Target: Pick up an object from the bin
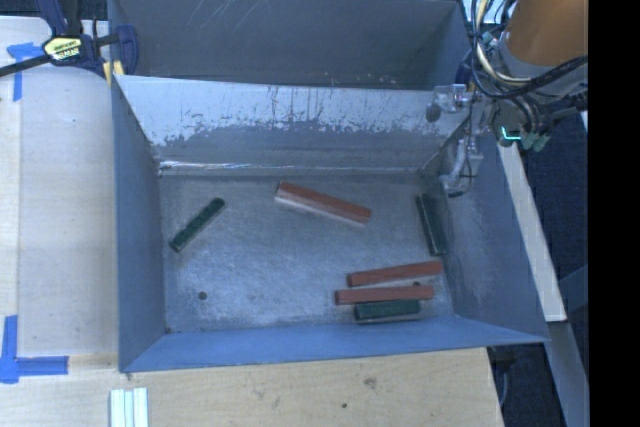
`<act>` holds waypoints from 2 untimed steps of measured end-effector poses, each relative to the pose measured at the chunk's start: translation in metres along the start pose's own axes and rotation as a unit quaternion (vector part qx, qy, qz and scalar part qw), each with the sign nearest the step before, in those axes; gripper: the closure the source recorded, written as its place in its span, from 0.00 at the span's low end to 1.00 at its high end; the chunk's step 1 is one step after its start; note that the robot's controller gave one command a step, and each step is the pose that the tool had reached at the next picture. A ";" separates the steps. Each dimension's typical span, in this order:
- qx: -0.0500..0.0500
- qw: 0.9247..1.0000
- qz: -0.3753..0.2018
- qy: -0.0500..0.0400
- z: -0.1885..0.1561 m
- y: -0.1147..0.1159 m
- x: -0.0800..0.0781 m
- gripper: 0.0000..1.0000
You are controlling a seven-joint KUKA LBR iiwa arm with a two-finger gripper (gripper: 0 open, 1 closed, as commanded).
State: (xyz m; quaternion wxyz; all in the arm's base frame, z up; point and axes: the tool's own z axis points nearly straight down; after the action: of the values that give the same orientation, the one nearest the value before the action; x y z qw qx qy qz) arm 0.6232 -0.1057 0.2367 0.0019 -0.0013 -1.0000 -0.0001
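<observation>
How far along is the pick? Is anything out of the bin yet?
Done: nothing visibly; six bars, such as the reddish bar mid-bin, lie on the bin floor. In hand: the tool sits by the right wall, just above the upper end of the dark bar there, carrying nothing I can see. Left: grasp a bar and lift it out.

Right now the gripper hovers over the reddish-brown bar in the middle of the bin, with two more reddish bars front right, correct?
Not quite. The camera view shows the gripper by the bin's right wall, at the far end of a dark bar, not over the middle reddish-brown bar. The two reddish bars front right are there.
</observation>
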 end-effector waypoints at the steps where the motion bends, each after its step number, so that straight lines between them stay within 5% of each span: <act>1: 0.002 1.000 -0.001 -0.008 0.031 0.015 0.005 0.00; 2: 0.001 1.000 -0.003 -0.006 0.108 0.048 0.020 0.00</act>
State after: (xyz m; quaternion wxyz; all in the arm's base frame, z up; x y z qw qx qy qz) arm 0.6027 -0.0576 0.1283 -0.0037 0.0019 -1.0000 0.0007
